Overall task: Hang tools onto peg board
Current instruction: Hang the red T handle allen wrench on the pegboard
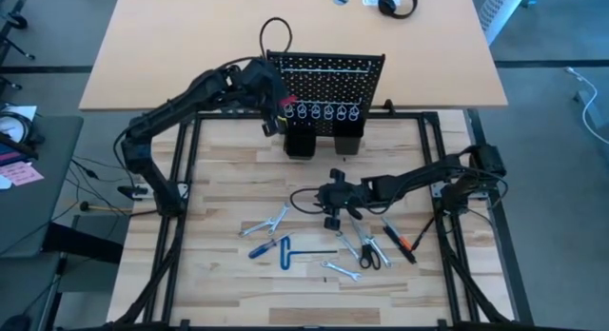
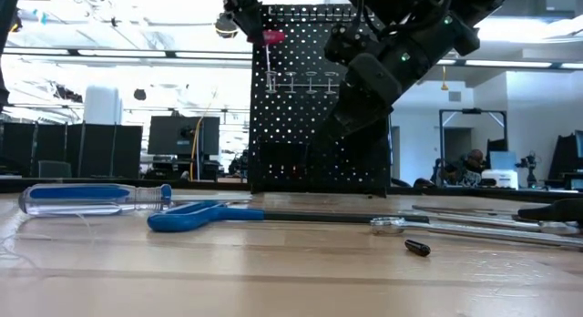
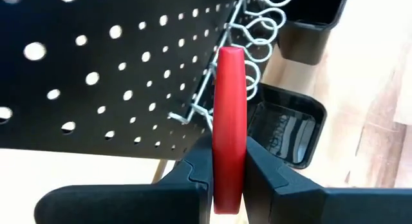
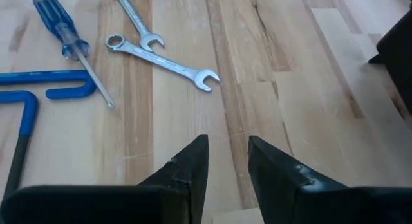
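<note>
In the overhead view, the wooden table (image 1: 219,188) is being framed by black rails along its left and right sides, and open bare wood is being left between the peg board (image 1: 325,76) at the upper centre and the tools scattered across the lower centre. The peg board is being shown as an upright black panel full of round holes, with a row of silver ring hooks (image 1: 328,111) along its lower part and two black cups (image 1: 301,143) at its foot.

At the upper left of the board, a red-handled tool (image 3: 229,121) is being held upright by the left gripper (image 3: 226,179), whose fingers are being pressed tight against both sides of the handle. The handle is being kept just beside the hooks at the board's left end.

Lower down, going left to right, two crossed silver wrenches (image 4: 161,53), a blue screwdriver (image 4: 63,32), a blue-handled T-key (image 1: 290,250), black scissors (image 1: 374,255) and an orange-and-black tool (image 1: 400,238) are lying flat on the wood. The right gripper (image 4: 226,163) is being held above bare wood near the wrenches, its fingers partly apart and gripping nothing.
</note>
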{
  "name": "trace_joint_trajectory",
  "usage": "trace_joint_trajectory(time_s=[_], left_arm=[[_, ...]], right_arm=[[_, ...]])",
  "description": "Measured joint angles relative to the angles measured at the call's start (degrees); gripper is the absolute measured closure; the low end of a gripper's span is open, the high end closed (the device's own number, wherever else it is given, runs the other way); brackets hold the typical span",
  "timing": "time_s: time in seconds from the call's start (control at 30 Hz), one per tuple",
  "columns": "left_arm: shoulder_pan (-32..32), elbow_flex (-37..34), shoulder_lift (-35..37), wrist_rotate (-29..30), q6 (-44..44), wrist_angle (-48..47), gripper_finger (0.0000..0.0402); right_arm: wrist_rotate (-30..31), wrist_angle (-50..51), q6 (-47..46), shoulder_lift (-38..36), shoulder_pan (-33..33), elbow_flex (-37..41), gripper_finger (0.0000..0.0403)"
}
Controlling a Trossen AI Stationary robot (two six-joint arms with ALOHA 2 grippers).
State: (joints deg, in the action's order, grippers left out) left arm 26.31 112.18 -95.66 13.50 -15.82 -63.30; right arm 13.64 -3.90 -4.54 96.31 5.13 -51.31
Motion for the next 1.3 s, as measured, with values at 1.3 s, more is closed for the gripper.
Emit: trace_joint_trajectory(time_s=[1.3], left_arm=[[4.94, -0.63, -5.88, -11.24, 2.14, 0.96, 0.034]], right_arm=[[-0.04, -1.18, -0.01, 0.0, 0.0, -0.02, 0.0285]])
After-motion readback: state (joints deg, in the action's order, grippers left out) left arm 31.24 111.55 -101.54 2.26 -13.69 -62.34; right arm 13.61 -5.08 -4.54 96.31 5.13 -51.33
